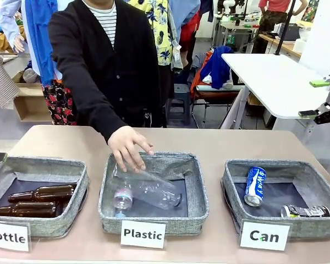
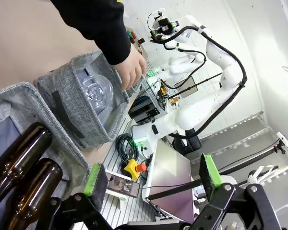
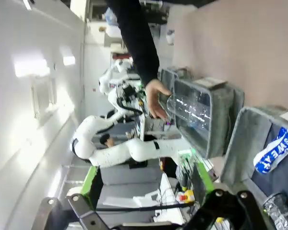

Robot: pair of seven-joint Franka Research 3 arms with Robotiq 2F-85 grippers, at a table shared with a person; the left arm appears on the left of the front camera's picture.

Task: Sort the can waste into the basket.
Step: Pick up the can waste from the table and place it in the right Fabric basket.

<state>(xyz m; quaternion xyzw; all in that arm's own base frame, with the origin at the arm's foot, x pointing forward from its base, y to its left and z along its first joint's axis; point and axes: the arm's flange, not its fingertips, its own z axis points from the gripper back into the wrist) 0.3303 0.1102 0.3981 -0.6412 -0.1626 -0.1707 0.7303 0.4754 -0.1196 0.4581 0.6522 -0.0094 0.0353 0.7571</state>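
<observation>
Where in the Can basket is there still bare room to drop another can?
In the Can basket, the dark floor is bare between the blue can at its left and the crushed can at its near right corner. Those two spots are taken.

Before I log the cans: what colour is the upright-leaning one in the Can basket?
Blue with white lettering and silver ends: the blue can, clearest in the front view.

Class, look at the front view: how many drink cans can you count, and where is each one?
2. The blue can leans on the back left wall inside the Can basket; the crushed dark can lies at its front right. None seems hidden.
</observation>
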